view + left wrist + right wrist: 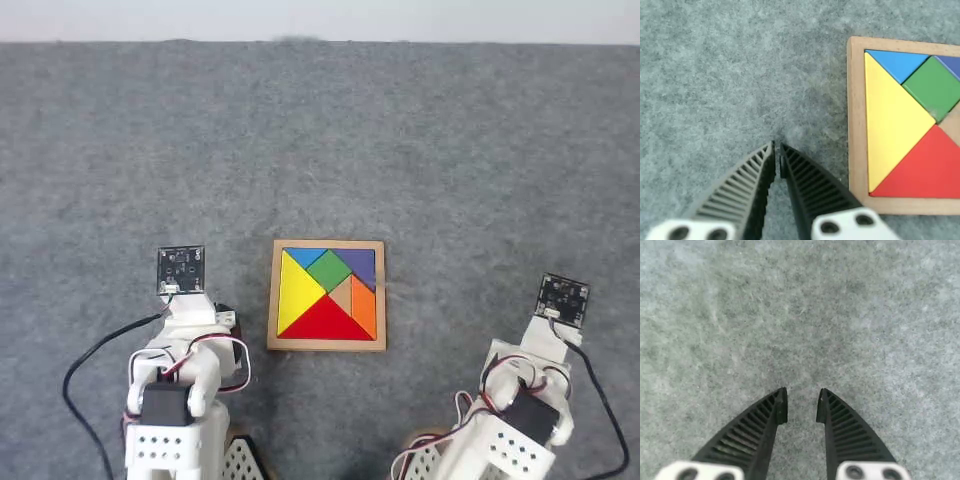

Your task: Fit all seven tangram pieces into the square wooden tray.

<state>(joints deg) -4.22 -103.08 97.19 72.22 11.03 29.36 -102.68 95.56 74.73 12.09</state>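
**High view.** Wooden tray lies near the centre of the grey mat, between my left arm and my right arm. All seven pieces lie inside it. Both arm bases are cut off at the near edge. Open mat lies far of the tray and on both flanks.

**Left wrist view.** Left gripper: jaws closed, holding nothing. The tray is just to its right, partly cut off. It shows the yellow triangle, red triangle, blue triangle and green square.

**Right wrist view.** Right gripper: jaws slightly parted and empty, over bare mat.

The wooden tray runs off the left wrist view's edge (its purple piece shows just a corner).
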